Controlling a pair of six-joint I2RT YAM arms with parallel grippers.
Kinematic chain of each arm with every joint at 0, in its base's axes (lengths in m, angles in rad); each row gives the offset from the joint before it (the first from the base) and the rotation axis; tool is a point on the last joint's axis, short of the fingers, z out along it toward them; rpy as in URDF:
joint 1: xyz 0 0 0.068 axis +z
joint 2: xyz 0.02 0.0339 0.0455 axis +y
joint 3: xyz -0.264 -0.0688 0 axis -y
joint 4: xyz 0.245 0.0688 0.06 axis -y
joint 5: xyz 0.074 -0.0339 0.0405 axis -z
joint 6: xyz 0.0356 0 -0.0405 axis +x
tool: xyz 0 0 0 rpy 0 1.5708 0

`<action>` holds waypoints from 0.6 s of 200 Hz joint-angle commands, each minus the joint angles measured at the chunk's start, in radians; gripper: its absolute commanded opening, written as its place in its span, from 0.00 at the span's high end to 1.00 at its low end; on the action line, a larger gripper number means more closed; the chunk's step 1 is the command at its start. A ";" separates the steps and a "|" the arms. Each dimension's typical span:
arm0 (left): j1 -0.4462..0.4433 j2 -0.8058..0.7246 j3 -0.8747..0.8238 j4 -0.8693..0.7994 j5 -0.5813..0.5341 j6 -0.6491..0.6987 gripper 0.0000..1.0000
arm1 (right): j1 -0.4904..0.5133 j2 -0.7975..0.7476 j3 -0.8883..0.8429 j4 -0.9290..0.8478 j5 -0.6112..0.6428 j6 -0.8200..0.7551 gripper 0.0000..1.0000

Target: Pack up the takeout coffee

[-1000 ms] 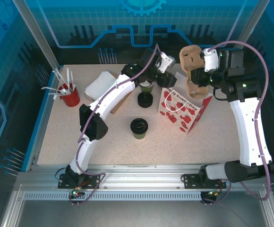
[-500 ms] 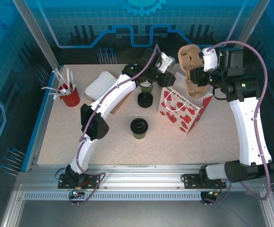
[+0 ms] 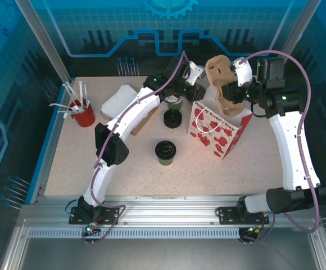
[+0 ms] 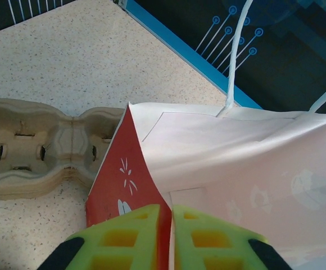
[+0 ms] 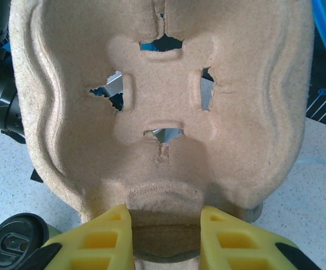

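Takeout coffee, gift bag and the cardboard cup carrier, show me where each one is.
takeout coffee (image 3: 165,149): top external view, on its black lid.
gift bag (image 3: 214,130): top external view, on its printed front face.
cardboard cup carrier (image 5: 163,107): right wrist view, on the middle of one cup well.

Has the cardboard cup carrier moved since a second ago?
Yes. The cup carrier in the right gripper has shifted slightly left against the gift bag, which stays put.

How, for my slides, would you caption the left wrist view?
Left fingers pinch the gift bag at its rim; a pulp cup carrier lies beside.
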 commanded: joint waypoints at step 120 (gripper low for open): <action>0.035 -0.002 0.039 -0.016 0.107 -0.005 0.99 | -0.070 0.036 -0.067 0.058 -0.180 -0.159 0.76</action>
